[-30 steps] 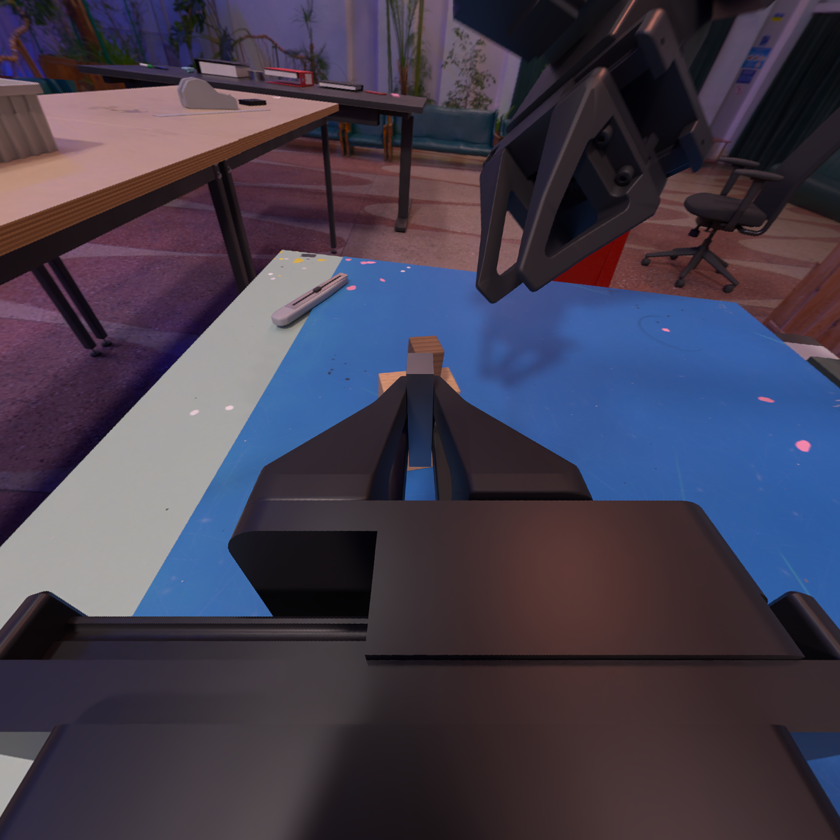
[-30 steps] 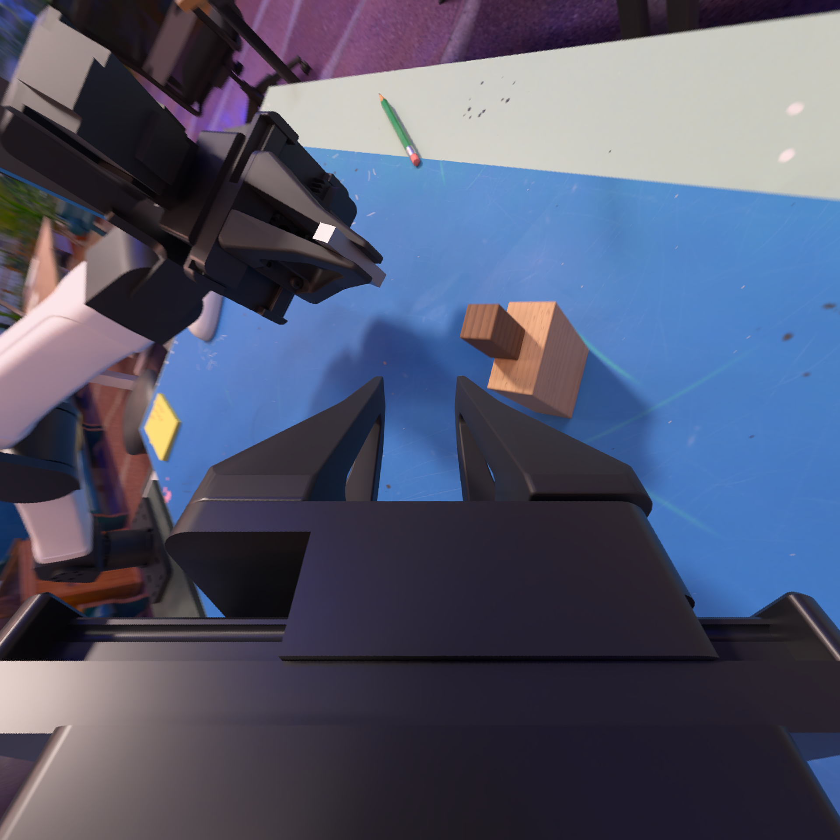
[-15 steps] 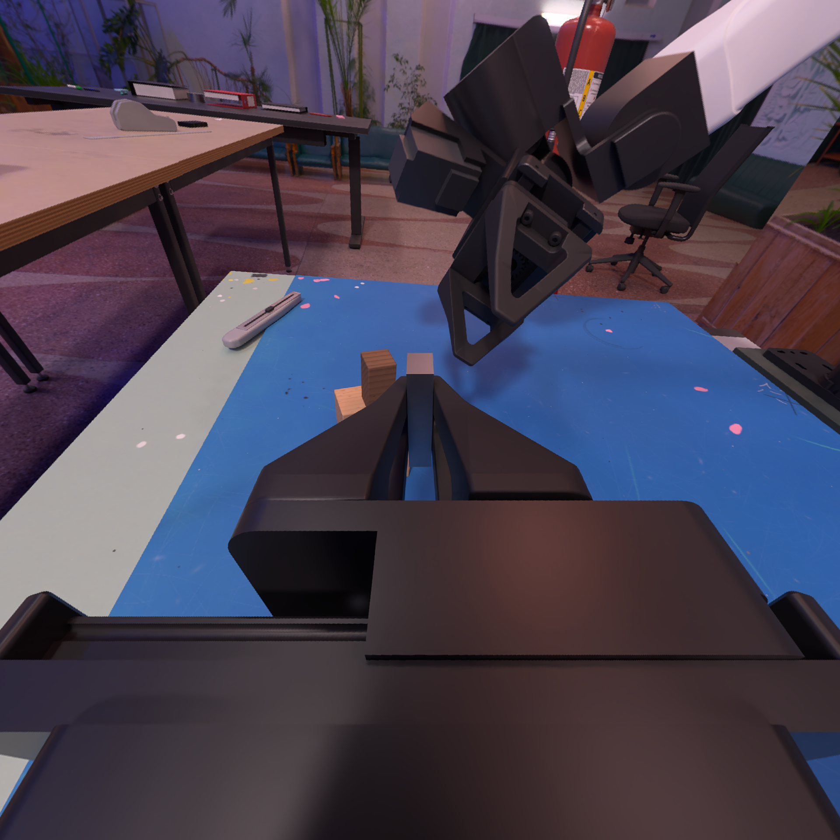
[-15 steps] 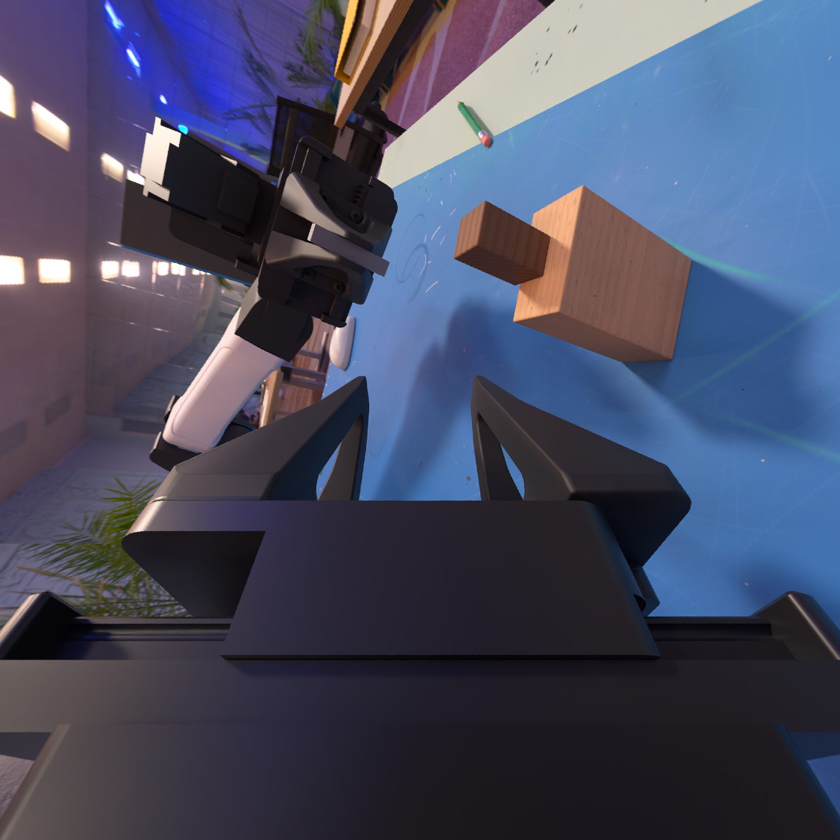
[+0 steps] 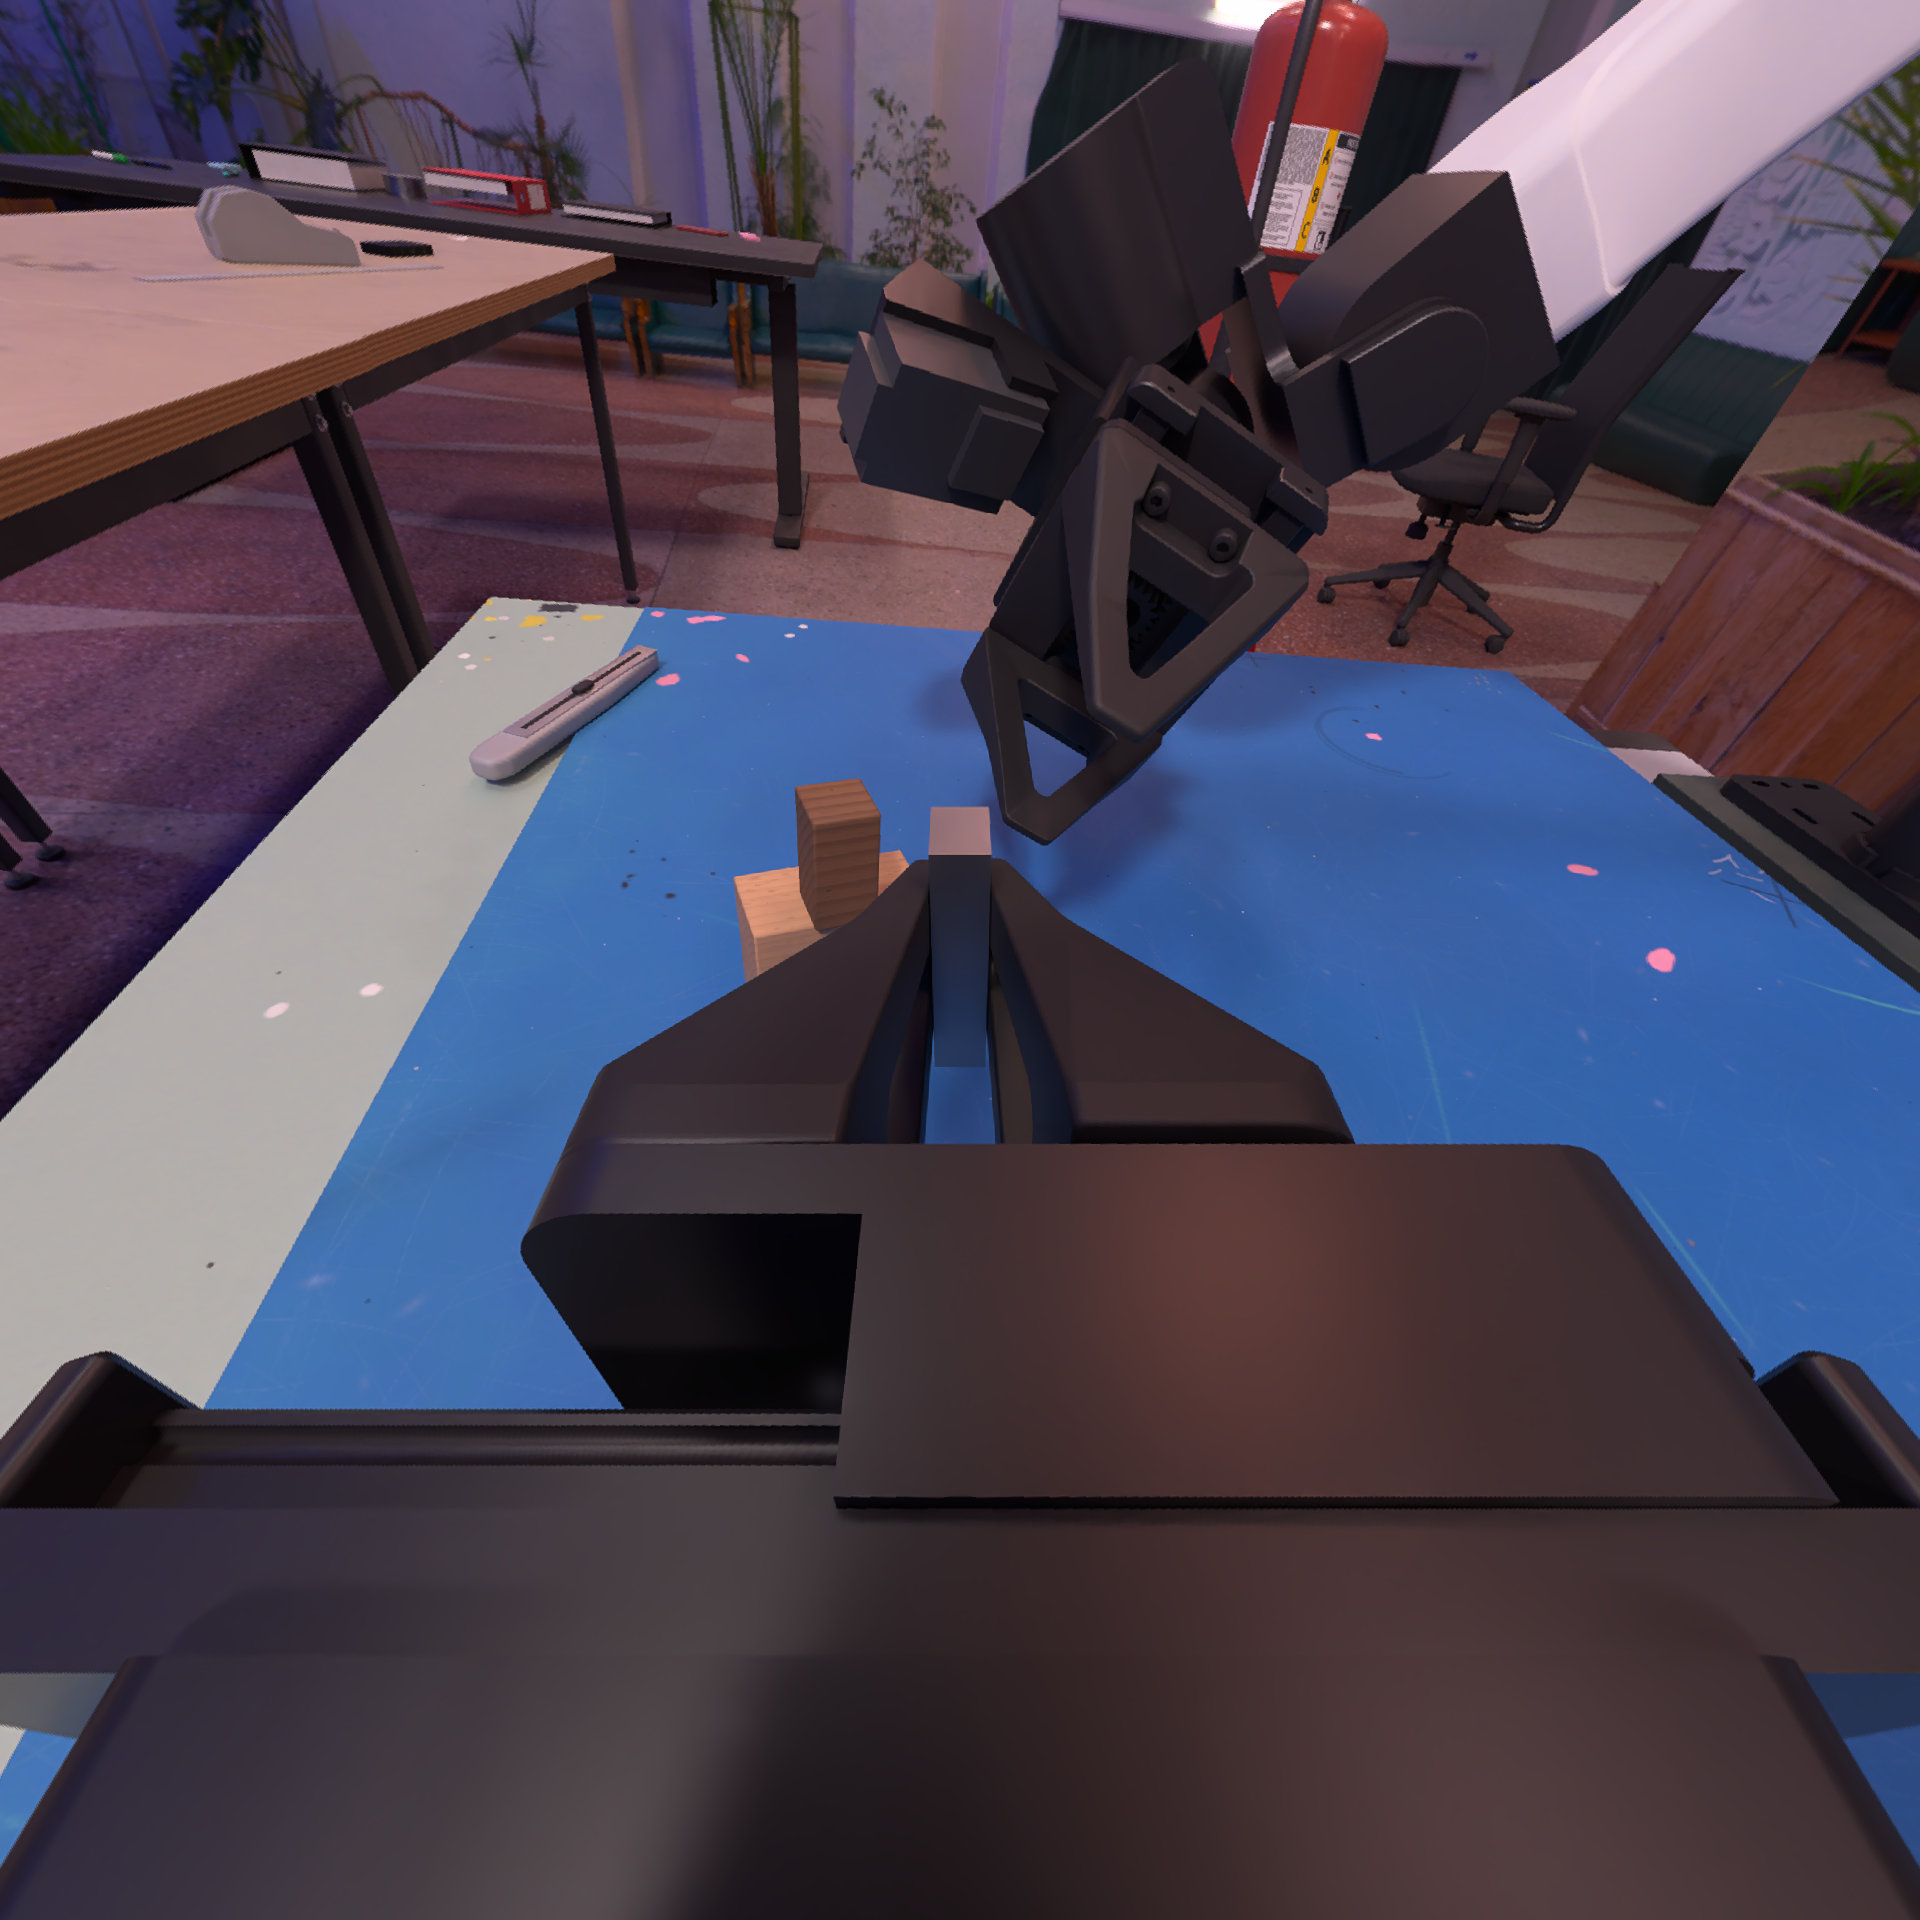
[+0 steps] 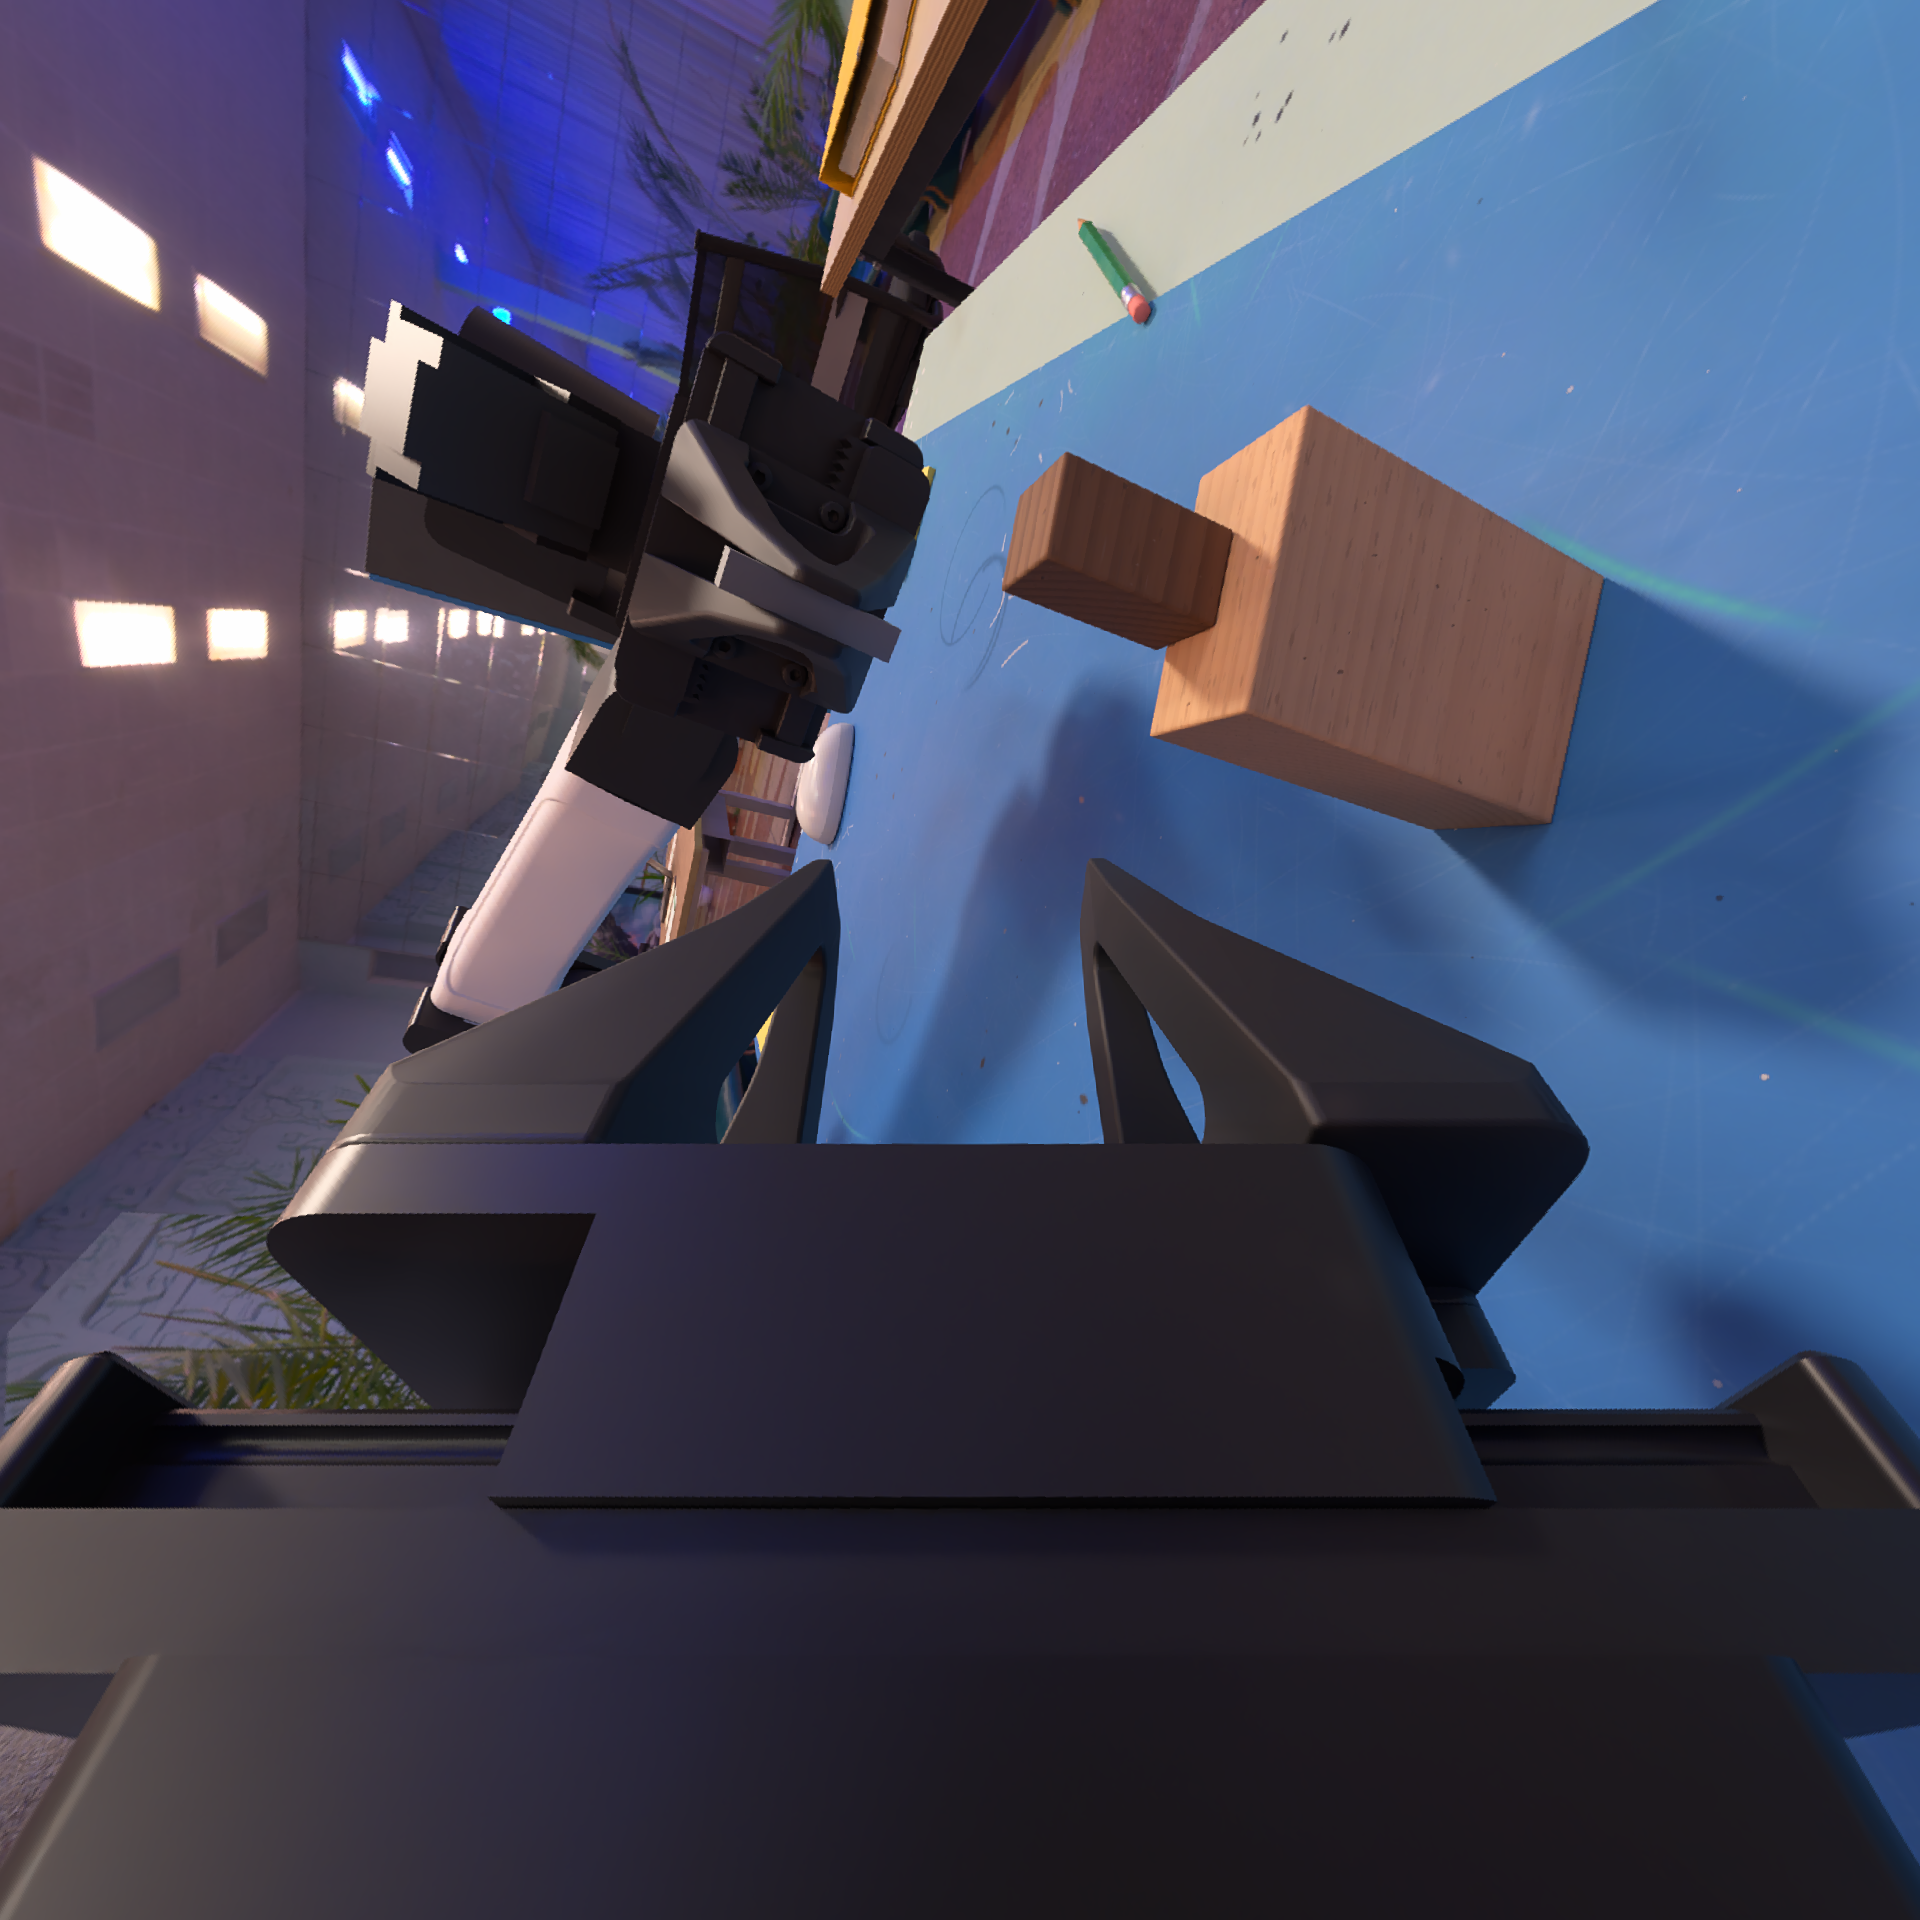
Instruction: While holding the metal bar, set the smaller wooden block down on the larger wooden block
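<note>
Two hands: left hand (image 5: 959, 883) clamps metal bar (image 5: 959, 935) upright; right hand (image 6: 958, 883) gapes empty.

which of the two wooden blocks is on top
The smaller wooden block, darker brown, stands on the larger wooden block, which is paler and rests on the blue mat.

Label on red fire extinguisher (image 5: 1311, 125); print too small, unreadable.

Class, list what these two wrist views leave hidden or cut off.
- Left wrist view: the left gripper hides most of the larger wooden block and the metal bar sides.
- Right wrist view: the smaller wooden block hides its contact face; the table's extent is cut off.
</note>
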You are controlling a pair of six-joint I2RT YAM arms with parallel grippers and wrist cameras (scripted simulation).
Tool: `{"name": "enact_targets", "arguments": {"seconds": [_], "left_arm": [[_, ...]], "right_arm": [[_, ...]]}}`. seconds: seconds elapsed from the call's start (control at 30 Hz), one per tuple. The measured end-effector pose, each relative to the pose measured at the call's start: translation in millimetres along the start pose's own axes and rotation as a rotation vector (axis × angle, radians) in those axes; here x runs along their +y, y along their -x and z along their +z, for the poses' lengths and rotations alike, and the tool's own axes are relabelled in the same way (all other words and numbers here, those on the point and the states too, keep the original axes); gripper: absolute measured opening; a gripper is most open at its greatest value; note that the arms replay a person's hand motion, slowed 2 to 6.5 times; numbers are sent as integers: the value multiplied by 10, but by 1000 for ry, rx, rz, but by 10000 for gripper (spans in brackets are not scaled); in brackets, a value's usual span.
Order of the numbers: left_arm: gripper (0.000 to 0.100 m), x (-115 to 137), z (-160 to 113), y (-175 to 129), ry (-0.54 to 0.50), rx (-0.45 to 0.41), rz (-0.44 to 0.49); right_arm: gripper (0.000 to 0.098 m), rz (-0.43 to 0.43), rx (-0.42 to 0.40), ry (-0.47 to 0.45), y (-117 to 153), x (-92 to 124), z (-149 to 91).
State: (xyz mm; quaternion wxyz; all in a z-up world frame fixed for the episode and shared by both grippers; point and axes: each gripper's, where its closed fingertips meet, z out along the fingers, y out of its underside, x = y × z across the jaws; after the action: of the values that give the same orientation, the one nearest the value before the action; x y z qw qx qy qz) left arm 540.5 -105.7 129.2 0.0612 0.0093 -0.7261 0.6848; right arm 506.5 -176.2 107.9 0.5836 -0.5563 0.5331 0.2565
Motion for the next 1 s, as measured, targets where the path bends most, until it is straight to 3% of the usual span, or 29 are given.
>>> {"name": "enact_targets", "arguments": {"seconds": [0.47,0.8,1.0], "left_arm": [[81,37,9,0,24,-1,-3],[81,96,20,49,62,-38,-6],[81,112,24,58,76,-44,-7]], "right_arm": [[411,0,20,4,-30,-38,-13],[588,-42,178,27,-114,6,9],[620,-72,257,63,-120,56,75]]}}
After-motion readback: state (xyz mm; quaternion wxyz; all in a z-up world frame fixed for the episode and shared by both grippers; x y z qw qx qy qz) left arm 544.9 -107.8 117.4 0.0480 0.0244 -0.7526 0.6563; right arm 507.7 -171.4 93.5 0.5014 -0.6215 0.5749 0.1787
